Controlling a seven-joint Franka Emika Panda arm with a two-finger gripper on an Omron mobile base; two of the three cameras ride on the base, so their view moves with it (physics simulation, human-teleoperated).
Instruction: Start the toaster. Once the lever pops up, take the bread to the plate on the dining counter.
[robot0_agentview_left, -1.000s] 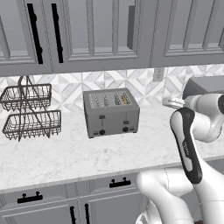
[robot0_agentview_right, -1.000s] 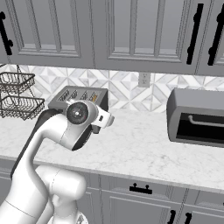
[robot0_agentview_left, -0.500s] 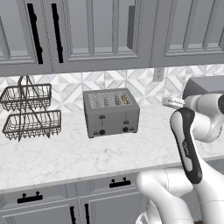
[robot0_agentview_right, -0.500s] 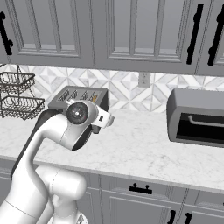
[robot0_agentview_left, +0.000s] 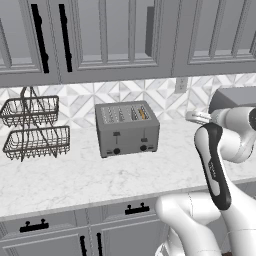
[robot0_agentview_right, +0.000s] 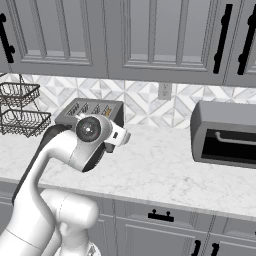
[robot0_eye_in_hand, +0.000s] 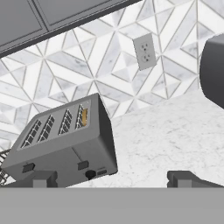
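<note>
Grey four-slot toaster (robot0_agentview_left: 127, 129) sits upright on the marble counter against the backsplash, left black lever up, right one down. Bread (robot0_agentview_left: 142, 114) is tucked in the rightmost slot.

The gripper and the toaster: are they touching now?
Apart. In the hand view, the open gripper hangs short of the toaster, with bare marble counter between its fingertips.

The golden-crusted bread slice (robot0_eye_in_hand: 84, 116) sits mostly sunk in a slot of the brushed-grey metal four-slot toaster (robot0_eye_in_hand: 65, 142); the dark-grey box-shaped oven (robot0_eye_in_hand: 214, 72) is cut off at the hand view's edge.
</note>
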